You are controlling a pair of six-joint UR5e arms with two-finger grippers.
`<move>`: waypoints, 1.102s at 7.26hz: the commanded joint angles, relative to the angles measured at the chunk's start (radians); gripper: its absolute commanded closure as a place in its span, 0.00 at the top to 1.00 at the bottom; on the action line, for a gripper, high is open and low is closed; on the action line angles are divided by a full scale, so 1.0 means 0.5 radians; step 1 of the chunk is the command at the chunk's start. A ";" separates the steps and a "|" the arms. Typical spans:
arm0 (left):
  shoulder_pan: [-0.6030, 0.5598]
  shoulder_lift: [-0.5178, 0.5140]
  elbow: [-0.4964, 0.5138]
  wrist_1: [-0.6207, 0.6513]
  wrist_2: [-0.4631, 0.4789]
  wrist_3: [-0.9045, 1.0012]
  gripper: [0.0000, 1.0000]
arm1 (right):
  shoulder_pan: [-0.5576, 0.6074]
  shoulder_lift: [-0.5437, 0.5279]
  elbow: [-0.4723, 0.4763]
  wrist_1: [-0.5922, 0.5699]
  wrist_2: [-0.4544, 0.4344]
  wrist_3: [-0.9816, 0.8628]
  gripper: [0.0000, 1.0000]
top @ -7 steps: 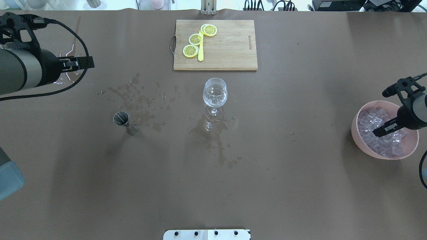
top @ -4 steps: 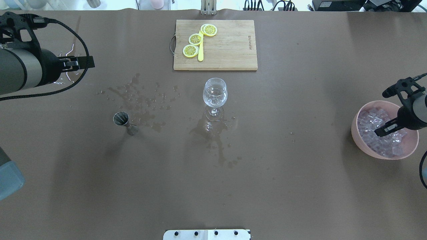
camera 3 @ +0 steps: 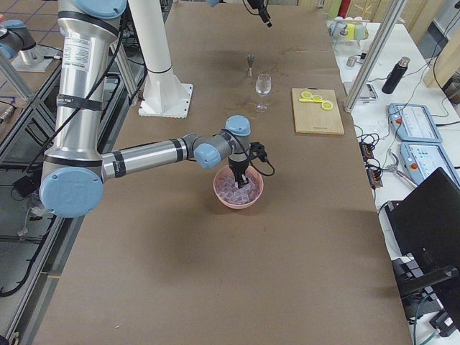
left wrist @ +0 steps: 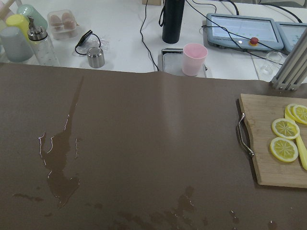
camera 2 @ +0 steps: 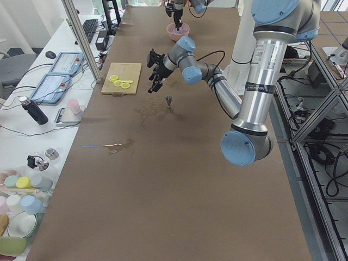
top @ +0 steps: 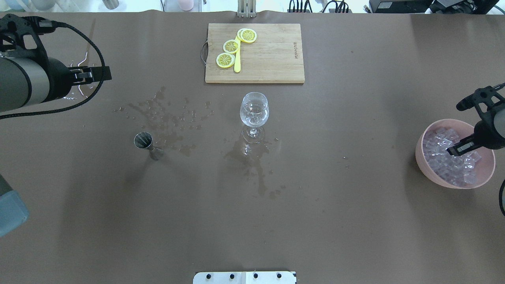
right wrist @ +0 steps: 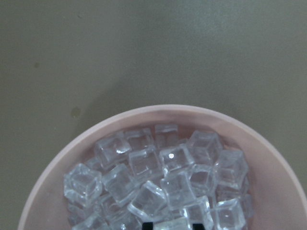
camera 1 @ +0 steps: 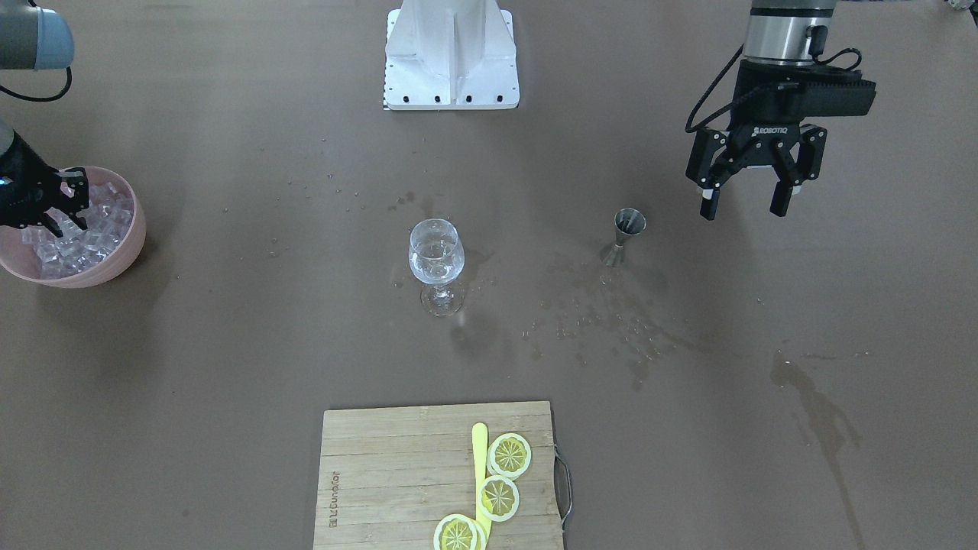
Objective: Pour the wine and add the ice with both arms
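A pink bowl [top: 423, 165] full of clear ice cubes [top: 437, 146] sits at the table's right edge. My right gripper [top: 459, 147] is down among the ice. In the right wrist view its two fingertips [right wrist: 148, 225] stand close on either side of one ice cube [right wrist: 172, 224]. A clear wine glass [top: 254, 112] stands upright mid-table, with a steel jigger [top: 143, 141] to its left. My left gripper [camera 1: 745, 200] hangs open and empty above the table, beyond the jigger.
A wooden cutting board [top: 272, 59] with lemon slices [top: 231, 46] and a yellow knife lies at the far centre. Spilled liquid [top: 165, 118] wets the cloth near the jigger and under the glass. The white stand [camera 1: 452, 53] is at the robot's base.
My right gripper has shifted a little to the right and farther over the ice bowl. The left arm, glass and jigger have not moved.
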 commanded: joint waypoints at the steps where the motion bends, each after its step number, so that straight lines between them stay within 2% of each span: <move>1: -0.030 0.002 0.003 0.000 -0.042 0.000 0.97 | 0.183 0.018 0.076 -0.009 0.173 -0.025 0.00; 3: -0.217 0.008 0.024 0.000 -0.231 0.143 0.97 | 0.334 0.131 0.125 -0.012 0.391 0.015 0.00; 4: -0.394 -0.001 0.094 0.003 -0.433 0.290 0.97 | 0.377 0.229 0.126 -0.088 0.483 0.073 0.00; 5: -0.648 -0.007 0.189 0.003 -0.769 0.656 0.98 | 0.384 0.382 0.129 -0.138 0.539 0.337 0.00; 6: -0.851 -0.010 0.314 0.015 -0.988 1.012 0.98 | 0.378 0.511 0.126 -0.138 0.573 0.550 0.00; 7: -0.889 0.002 0.379 0.034 -0.999 1.034 0.98 | 0.363 0.661 0.126 -0.141 0.612 0.777 0.00; 8: -0.920 0.112 0.416 0.046 -1.012 1.134 0.98 | 0.308 0.778 0.126 -0.138 0.619 0.982 0.00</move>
